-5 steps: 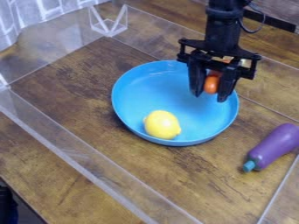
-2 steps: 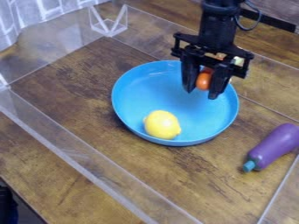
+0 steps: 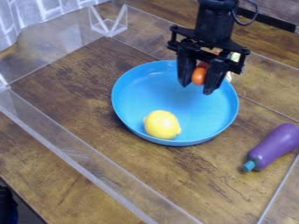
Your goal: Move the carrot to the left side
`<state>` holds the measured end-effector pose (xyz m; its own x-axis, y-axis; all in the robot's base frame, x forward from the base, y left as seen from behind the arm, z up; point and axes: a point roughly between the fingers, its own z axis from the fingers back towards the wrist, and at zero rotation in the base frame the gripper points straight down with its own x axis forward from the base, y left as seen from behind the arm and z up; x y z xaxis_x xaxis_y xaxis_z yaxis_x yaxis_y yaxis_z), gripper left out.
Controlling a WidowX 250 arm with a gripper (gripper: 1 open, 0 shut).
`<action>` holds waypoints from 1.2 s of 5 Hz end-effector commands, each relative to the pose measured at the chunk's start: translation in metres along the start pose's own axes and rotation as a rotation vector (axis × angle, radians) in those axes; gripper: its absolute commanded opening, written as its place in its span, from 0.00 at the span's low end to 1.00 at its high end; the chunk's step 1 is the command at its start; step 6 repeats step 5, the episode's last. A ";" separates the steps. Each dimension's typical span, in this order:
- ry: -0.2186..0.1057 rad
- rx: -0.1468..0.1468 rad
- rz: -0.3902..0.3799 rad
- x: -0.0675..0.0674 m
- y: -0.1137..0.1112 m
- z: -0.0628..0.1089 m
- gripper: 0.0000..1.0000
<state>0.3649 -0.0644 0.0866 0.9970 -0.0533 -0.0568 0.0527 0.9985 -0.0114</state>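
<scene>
The orange carrot [image 3: 200, 76] hangs between the black fingers of my gripper [image 3: 198, 80], which points straight down and is shut on it. Only a small orange patch shows; the rest is hidden by the fingers. The gripper holds it just above the far right part of the blue bowl [image 3: 138, 94].
A yellow lemon [image 3: 163, 124] lies in the bowl's near part. A purple eggplant [image 3: 274, 145] rests on the wooden table at the right. Clear plastic walls [image 3: 47, 114] run along the left and front, and a clear stand [image 3: 108, 17] sits at the back left.
The gripper with the carrot has drifted slightly left and up in the picture, rising a little above the bowl. Lemon and eggplant have stayed put.
</scene>
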 end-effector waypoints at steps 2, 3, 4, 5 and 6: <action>-0.088 0.026 -0.042 -0.004 -0.002 0.034 0.00; -0.081 0.040 -0.053 -0.007 0.001 0.032 0.00; -0.074 0.052 -0.064 -0.008 0.003 0.029 0.00; -0.068 0.062 -0.071 -0.008 0.006 0.026 0.00; -0.068 0.062 -0.071 -0.008 0.006 0.026 0.00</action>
